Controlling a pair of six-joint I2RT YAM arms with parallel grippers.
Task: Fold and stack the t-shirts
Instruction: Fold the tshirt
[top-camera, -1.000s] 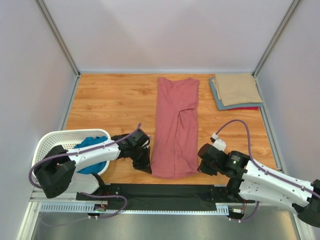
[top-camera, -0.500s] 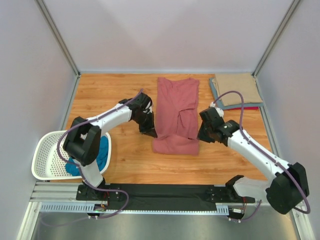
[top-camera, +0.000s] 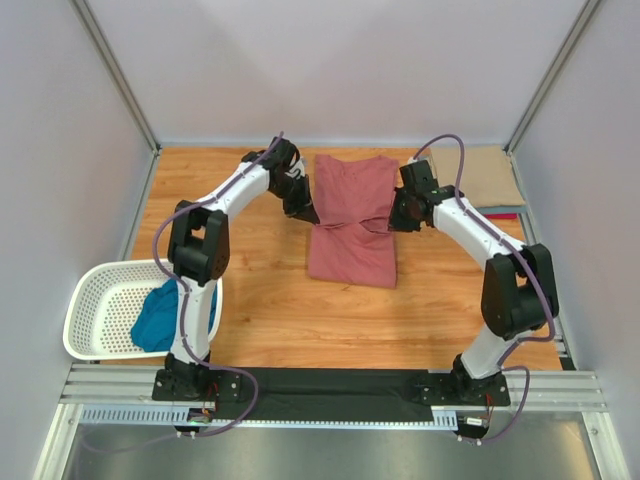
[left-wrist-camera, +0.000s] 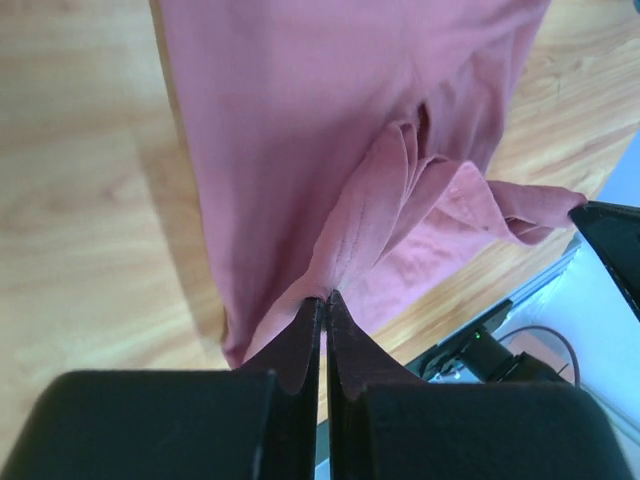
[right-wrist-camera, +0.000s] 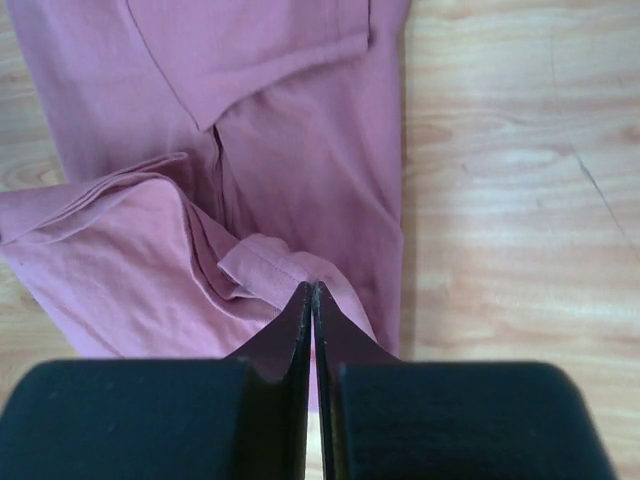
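While doubled over mid-worktop (top-camera: 260, 300), rose-red t-shirt (top-camera: 352, 255) pinched at both side edges, left pincer (top-camera: 305, 212) and right pincer (top-camera: 392, 222) clamped on cloth.
Only from above: folded stack (top-camera: 478, 178) far right, teal t-shirt (top-camera: 158, 318) in basket (top-camera: 95, 300); only from wrists: cloth nipped between closed tips.

Light in the top view is bright, even and diffuse. The arms cast only faint, soft shadows on the wooden table (top-camera: 262, 312), and the metal sill (top-camera: 300, 452) at 6 o'clock shows dull glare. In both wrist views, note that the black gripper fingers (left-wrist-camera: 293, 362) at 6 o'clock are blurred and underlit, while the rose-red t-shirt (right-wrist-camera: 285, 150) is sharp. The left wrist view washes out at 3 o'clock.
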